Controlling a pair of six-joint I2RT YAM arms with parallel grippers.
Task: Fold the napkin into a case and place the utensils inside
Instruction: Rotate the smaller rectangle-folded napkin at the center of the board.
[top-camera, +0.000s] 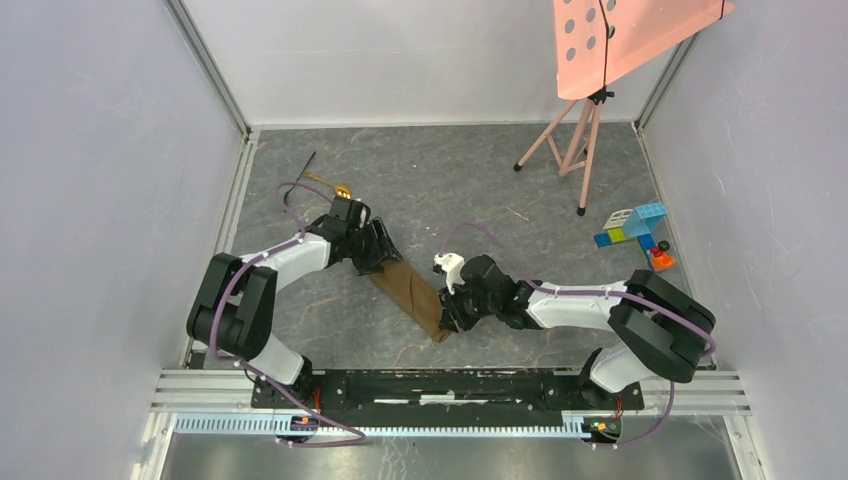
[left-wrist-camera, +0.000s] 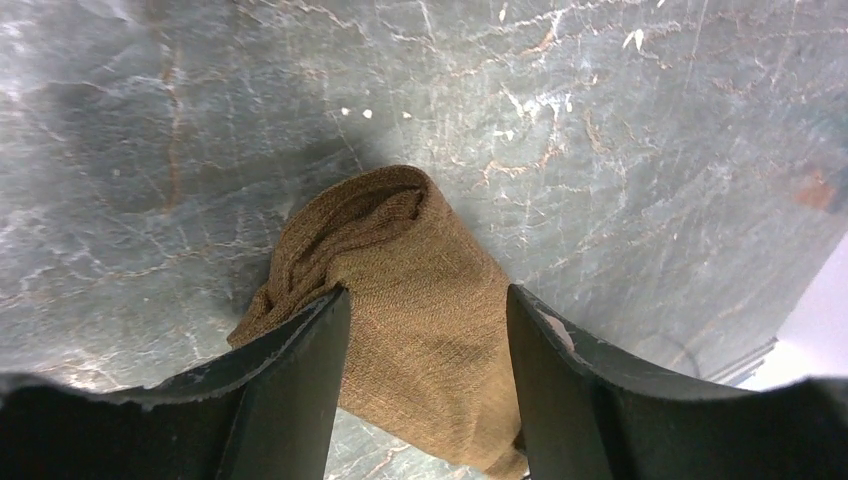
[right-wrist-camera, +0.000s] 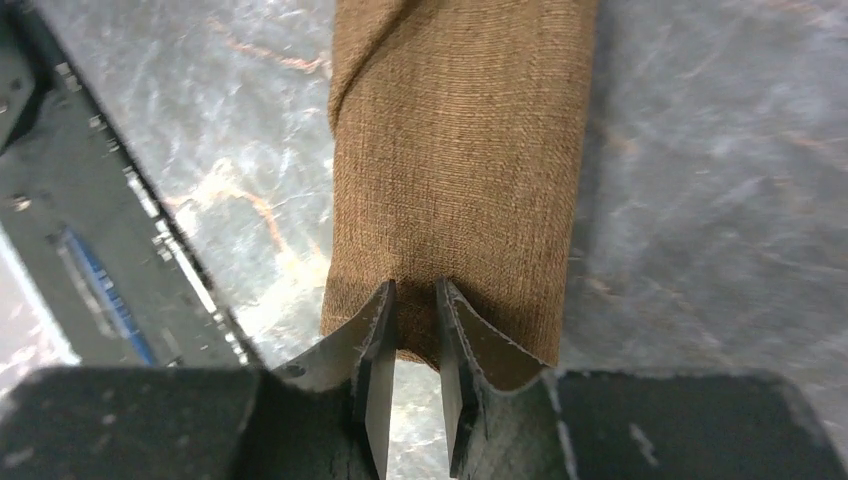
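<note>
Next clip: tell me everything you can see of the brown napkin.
The napkin is coarse-woven brown cloth, folded into a narrow oblong lying flat and diagonal on the grey marbled table between the arms. Its far end shows layered folds, gaping a little. The left gripper straddles that end, jaws wide, one finger over the cloth's edge. The right gripper meets the near end, fingertips almost together; whether they pinch cloth is unclear.

Top cam: case (top-camera: 410, 292) ends are masked by L gripper (top-camera: 376, 258) & R gripper (top-camera: 452, 312); gold spoon visible just beyond L gripper.
</note>
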